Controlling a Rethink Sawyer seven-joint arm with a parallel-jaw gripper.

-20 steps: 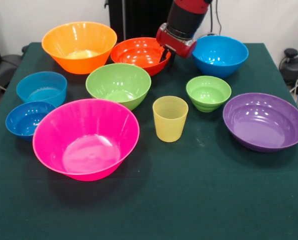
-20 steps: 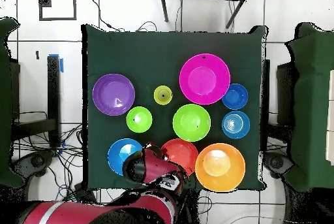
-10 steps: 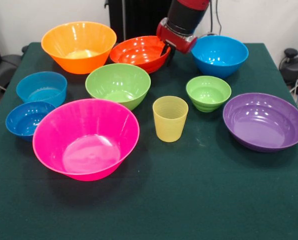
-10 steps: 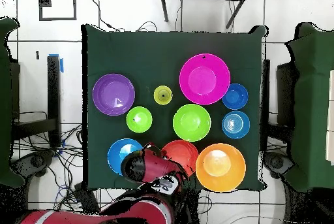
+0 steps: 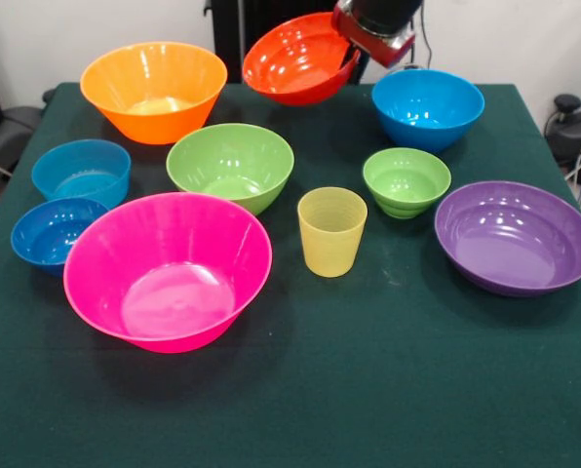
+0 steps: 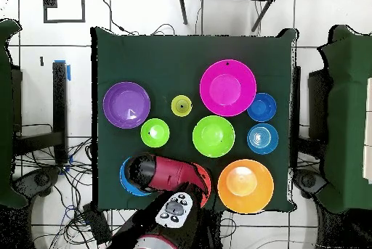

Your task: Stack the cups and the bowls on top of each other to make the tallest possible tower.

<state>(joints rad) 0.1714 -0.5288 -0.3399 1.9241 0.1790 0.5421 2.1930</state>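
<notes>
My gripper point(image 5: 353, 57) is shut on the rim of the red-orange bowl point(image 5: 295, 58) and holds it tilted in the air above the table's far edge. In the overhead view the arm point(image 6: 171, 173) covers that bowl. Below it the medium green bowl point(image 5: 230, 166) stands on the cloth, with the yellow cup point(image 5: 331, 231) and the small green bowl point(image 5: 406, 181) closer to the camera. The cup point(image 6: 182, 105) and both green bowls point(image 6: 213, 136) point(image 6: 155, 132) stand apart. No tower shows; nothing is nested.
An orange bowl point(image 5: 154, 90) and a blue bowl point(image 5: 428, 107) flank the lifted one. The pink bowl point(image 5: 167, 270) fills the near left, the purple bowl point(image 5: 515, 237) the right. A light-blue bowl point(image 5: 81, 172) and a small dark-blue bowl point(image 5: 55, 232) sit at the left edge.
The red-orange bowl has left the table: the gripper raised it by its rim, tilting it, and the arm swung over its former spot.
</notes>
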